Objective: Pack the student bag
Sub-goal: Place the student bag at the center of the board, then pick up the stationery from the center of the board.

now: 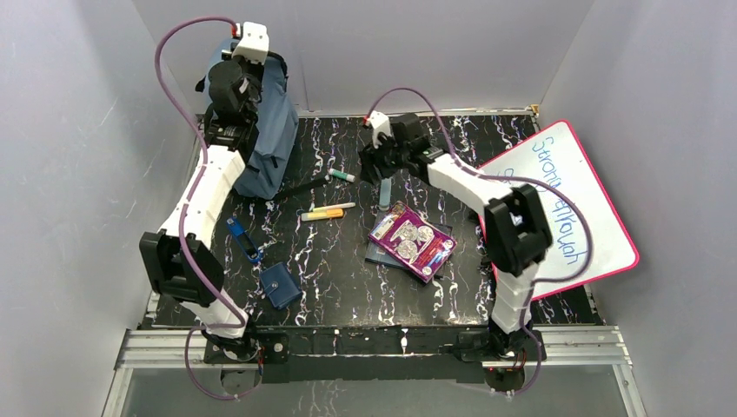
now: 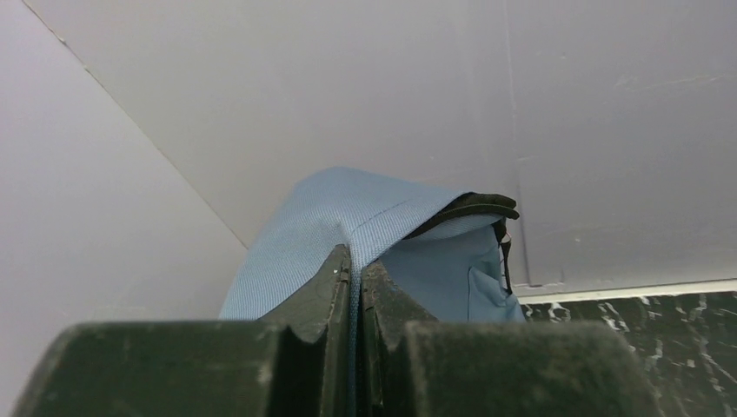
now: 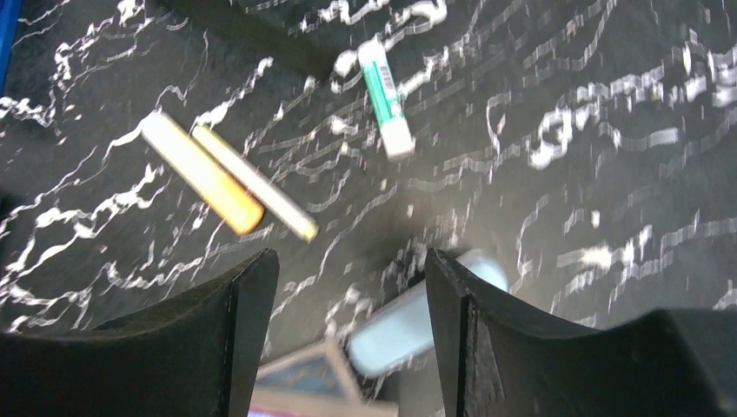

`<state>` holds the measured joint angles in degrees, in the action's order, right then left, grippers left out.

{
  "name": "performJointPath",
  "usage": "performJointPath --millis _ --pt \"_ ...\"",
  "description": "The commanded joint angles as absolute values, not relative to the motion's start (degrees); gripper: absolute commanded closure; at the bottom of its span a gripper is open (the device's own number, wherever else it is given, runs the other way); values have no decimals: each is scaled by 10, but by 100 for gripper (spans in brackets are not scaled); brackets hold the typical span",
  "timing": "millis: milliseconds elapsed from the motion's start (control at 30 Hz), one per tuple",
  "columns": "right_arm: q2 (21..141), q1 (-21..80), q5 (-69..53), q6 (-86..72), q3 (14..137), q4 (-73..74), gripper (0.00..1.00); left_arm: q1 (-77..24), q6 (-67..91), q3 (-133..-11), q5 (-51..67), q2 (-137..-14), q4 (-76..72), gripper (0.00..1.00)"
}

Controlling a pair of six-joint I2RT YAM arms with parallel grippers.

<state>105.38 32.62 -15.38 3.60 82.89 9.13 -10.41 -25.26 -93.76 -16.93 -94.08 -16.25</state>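
Student bag [image 1: 274,130] stands at the table's [image 1: 348,287] far-left corner, close to the back wall. The left wrist view shows the left gripper [image 2: 355,261] clamped on a fold of its blue fabric. Mid-table, the right gripper [image 3: 348,269] hangs with jaws spread wide above a pale-blue tube [image 3: 408,321], with other things around it. A whiteboard [image 1: 574,200] lies across the right edge.

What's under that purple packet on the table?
A dark flat book pokes out beneath the purple packet, at its left and lower edges. Most of its cover is hidden.
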Motion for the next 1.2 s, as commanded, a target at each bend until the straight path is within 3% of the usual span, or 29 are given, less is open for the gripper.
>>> performJointPath --millis 0,200,400,600,967,1167 --pt "1157 323 -211 129 966 95 28 -106 -179 -904 -142 -862 -192 100" --pt "1303 323 -223 178 1135 143 27 -106 -141 -845 -136 -819 -176 100" --pt "1372 323 -229 205 1185 121 23 -108 -127 -806 -130 -794 -167 100" --pt "1430 323 -222 226 1239 120 24 -111 -128 -792 -129 -791 -163 100" --pt "1499 323 -218 247 1280 129 38 -112 -144 -784 -139 -785 -152 100" --pt "1500 323 -210 243 1269 130 55 -112 -140 -783 -138 -783 -149 100"
